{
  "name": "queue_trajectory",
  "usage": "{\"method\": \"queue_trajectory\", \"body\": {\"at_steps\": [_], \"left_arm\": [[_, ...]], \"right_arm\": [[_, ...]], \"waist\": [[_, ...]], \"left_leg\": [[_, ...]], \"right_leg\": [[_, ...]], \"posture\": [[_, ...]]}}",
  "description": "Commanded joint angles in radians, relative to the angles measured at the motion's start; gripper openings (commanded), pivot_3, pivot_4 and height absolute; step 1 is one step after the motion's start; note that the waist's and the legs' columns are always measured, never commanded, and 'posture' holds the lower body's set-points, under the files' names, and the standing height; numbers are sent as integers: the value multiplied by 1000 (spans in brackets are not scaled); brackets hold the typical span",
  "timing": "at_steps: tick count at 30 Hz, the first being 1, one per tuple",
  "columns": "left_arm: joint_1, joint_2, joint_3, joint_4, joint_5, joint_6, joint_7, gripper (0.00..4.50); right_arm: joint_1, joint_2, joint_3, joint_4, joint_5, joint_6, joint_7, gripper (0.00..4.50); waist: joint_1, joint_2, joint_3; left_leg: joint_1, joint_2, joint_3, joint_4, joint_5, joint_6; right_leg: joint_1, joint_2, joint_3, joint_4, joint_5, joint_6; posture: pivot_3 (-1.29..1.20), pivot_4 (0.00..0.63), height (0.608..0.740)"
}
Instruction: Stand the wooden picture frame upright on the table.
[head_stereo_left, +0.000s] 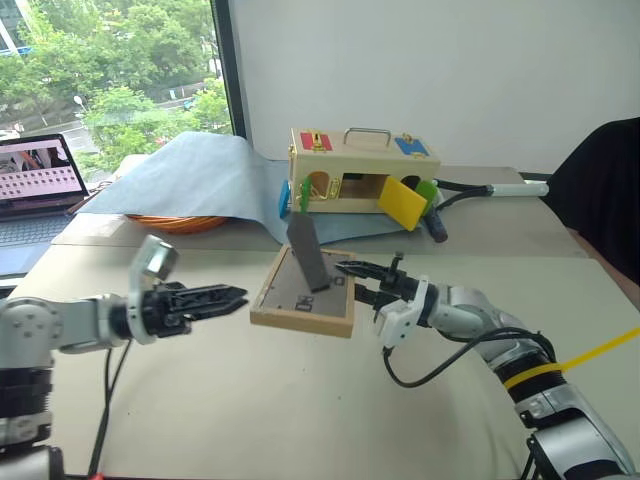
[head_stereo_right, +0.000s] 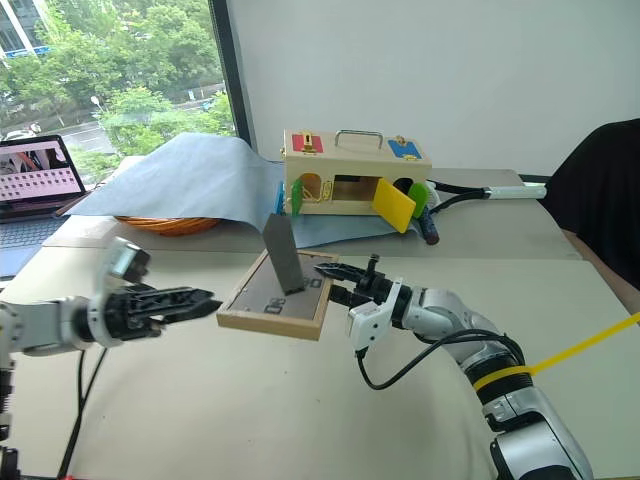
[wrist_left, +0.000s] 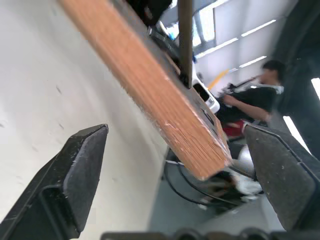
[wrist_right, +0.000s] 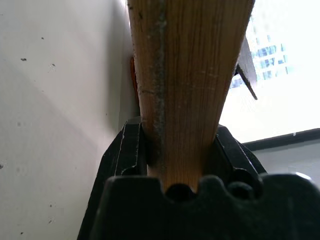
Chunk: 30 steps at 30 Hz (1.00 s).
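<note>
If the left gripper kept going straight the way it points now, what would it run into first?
Most likely the wooden picture frame: the open left gripper points across at its near edge, a short gap away. The right gripper clamps the frame's far edge. Exact height alignment is hard to judge.

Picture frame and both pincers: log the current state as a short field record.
frame: wooden picture frame, back side up, tilted, lifted off the table
stand: grey fold-out stand swung out, sticking upward
right pincer: shut on the frame's right edge
left pincer: open, just left of the frame, not touching it
behind: wooden box on blue-grey cloth
task status: frame not yet standing
</note>
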Motion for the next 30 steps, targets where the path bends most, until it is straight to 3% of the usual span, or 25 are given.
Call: {"method": "queue_trajectory", "body": {"at_steps": [1,7,14,17,24,30], "left_arm": [[82,-7,100,-122,52,-128,-44,4500],[211,-80,115,-265,154,-295,-44,4500],[271,-92,76,-294,217,-355,-78,4500],[277,-96,69,-300,222,-366,-82,4500],[298,-91,40,-293,278,-398,-102,4500],[331,-90,11,-310,334,-438,-122,4500]], "right_arm": [[-32,79,-68,-18,414,331,241,1236],[-58,139,-154,-95,811,991,469,1235],[-85,112,-158,-138,900,1415,531,1232],[-88,113,-151,-125,904,1518,546,1232],[-6,109,-68,-120,855,1583,647,1231],[50,135,-53,-167,846,1614,644,1224]], "waist": [[-3,0,0],[5,2,2],[12,5,4],[13,5,4],[13,5,4],[12,5,4]], "left_leg": [[0,0,0,0,0,0],[-3,0,-5,1,2,-1],[-3,0,-5,-1,3,-1],[-3,0,-5,-2,3,-1],[-3,0,-5,-4,3,-1],[-2,0,-5,-4,3,-1]], "right_leg": [[0,0,-1,0,0,0],[0,0,-7,2,0,-2],[-2,0,-7,0,0,-2],[-2,0,-7,-1,0,-2],[-1,0,-7,-3,0,-2],[0,0,-7,-4,0,-2]], "posture": [[0,150,667],[0,150,667],[0,150,667],[0,150,667],[0,150,667],[0,150,667]]}}
